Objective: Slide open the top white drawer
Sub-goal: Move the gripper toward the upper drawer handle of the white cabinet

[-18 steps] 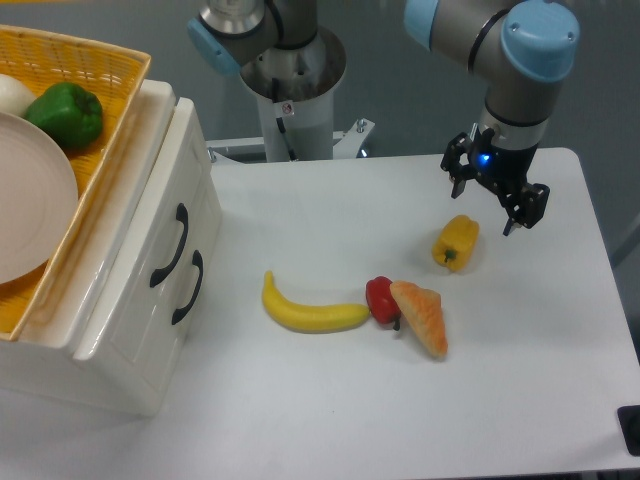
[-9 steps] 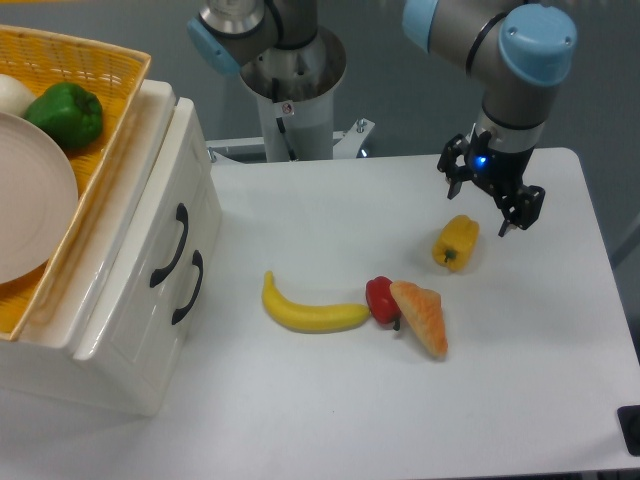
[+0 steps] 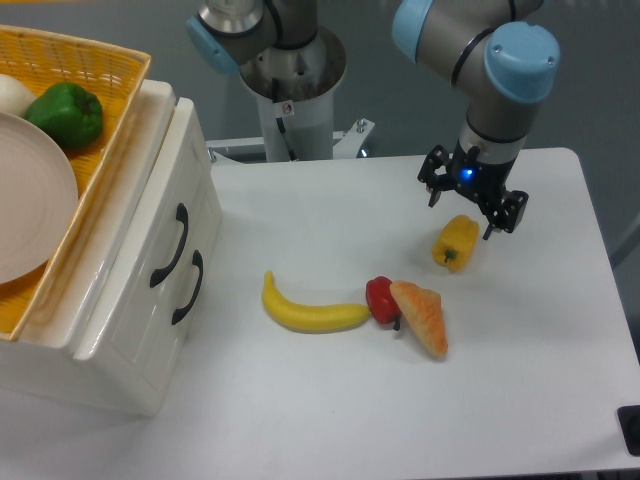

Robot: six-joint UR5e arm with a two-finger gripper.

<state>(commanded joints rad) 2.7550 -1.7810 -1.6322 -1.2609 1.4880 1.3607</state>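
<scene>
My gripper (image 3: pixel 472 203), fingers spread and empty, hovers well right of the top white drawer (image 3: pixel 160 215); its black handle (image 3: pixel 168 246) faces me.

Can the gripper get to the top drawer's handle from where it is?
Probably yes. The gripper hangs open above the yellow pepper, and bare table lies between it and the top drawer's handle; the banana sits nearer the camera.

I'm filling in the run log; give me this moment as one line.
phase: approach | gripper: open, empty, above yellow pepper | top drawer: closed, handle untouched | next: probably cross left to the handle
</scene>
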